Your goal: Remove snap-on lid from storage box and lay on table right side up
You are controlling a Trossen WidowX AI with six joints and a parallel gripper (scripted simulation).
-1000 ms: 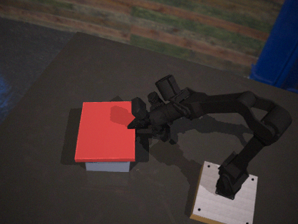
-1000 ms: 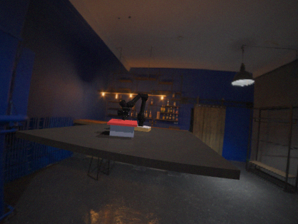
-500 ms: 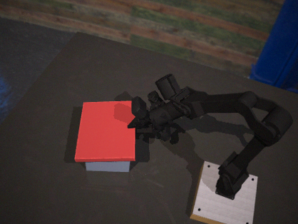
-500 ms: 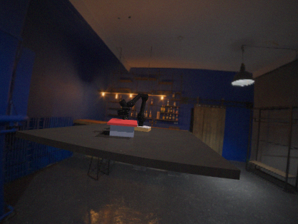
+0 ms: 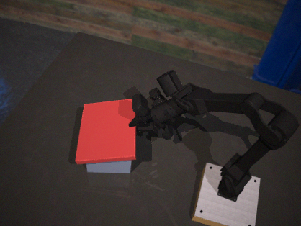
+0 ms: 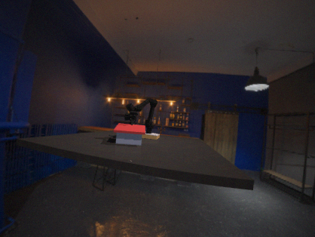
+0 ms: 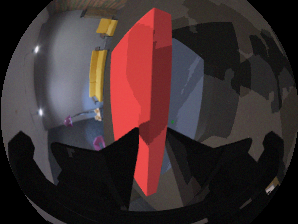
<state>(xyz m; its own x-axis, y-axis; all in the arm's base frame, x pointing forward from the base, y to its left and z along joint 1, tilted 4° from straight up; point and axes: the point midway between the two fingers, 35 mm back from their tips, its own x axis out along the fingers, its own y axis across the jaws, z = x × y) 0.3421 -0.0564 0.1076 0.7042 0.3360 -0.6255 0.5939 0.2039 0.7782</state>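
The red lid (image 5: 106, 133) (image 6: 129, 129) (image 7: 131, 85) lies over the blue-grey storage box (image 5: 109, 167) (image 6: 129, 140) (image 7: 189, 87). It looks slightly tilted, with its edge on the gripper's side raised and its far side still down at the box. My gripper (image 5: 135, 125) (image 6: 132, 123) (image 7: 152, 131) is shut on that edge near its middle, one finger over the top and the other below the rim. The lower finger is mostly hidden in the top view. Any gap between lid and box on the gripper's side is hard to make out.
The arm's base stands on a white-topped wooden board (image 5: 205, 194) (image 6: 151, 136) to the right in the top view. The box and arm stand on a dark table (image 5: 47, 151) (image 6: 181, 158), whose edges show in the top and exterior views.
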